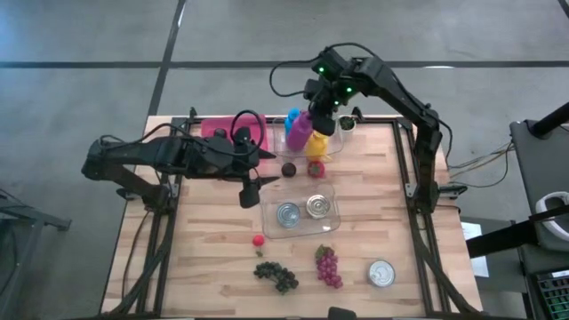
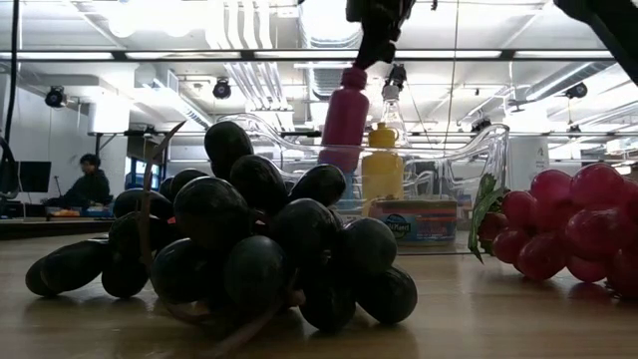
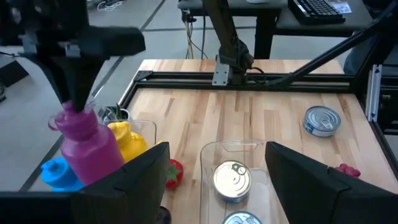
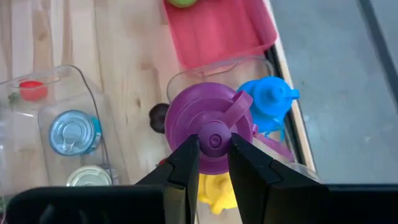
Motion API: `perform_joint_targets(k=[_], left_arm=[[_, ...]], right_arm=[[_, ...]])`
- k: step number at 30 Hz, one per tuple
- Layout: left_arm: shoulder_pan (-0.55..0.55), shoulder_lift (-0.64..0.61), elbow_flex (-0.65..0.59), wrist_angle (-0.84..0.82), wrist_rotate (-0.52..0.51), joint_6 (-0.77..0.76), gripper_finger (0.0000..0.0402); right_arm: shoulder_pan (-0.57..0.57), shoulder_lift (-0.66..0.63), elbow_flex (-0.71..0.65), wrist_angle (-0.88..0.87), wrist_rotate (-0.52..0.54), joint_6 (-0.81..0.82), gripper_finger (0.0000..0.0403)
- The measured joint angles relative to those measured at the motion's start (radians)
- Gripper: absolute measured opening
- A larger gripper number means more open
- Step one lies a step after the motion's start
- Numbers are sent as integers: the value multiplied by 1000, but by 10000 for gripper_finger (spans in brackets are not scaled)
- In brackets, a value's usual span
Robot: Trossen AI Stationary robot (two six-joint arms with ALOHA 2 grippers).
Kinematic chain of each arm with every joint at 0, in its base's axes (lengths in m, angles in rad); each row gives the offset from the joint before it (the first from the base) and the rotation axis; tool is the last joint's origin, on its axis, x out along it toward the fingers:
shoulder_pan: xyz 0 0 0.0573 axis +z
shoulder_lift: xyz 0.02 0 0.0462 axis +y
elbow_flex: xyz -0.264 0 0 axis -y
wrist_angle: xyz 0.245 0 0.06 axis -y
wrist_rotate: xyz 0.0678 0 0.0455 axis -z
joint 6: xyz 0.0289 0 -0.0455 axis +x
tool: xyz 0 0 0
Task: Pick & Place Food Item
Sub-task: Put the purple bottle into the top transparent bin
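dark grapes (image 1: 276,276) and red grapes (image 1: 328,267) lay at near table edge | clear tray (image 1: 329,222) held two cans mid-table | left gripper (image 1: 250,188) hovered open, empty | right gripper (image 4: 213,163) pinched purple bottle (image 1: 300,130) cap, above far clear bin (image 1: 276,142)

Two cans (image 1: 303,211) sit in the tray (image 1: 331,224) at my table's middle; grapes (image 1: 276,276) lie near its front edge

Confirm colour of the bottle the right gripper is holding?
Purple bottle, pinched by the right gripper; the right wrist view shows it best.
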Motion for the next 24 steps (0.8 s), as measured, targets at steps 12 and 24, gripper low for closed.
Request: perform_joint_targets(k=[12,24], left_arm=[[0,0,0,-5,0,45,254],[0,0,0,-5,0,52,239]], right_arm=[[0,72,-3,4,5,-18,70],[-1,165,-3,8,5,-49,70]])
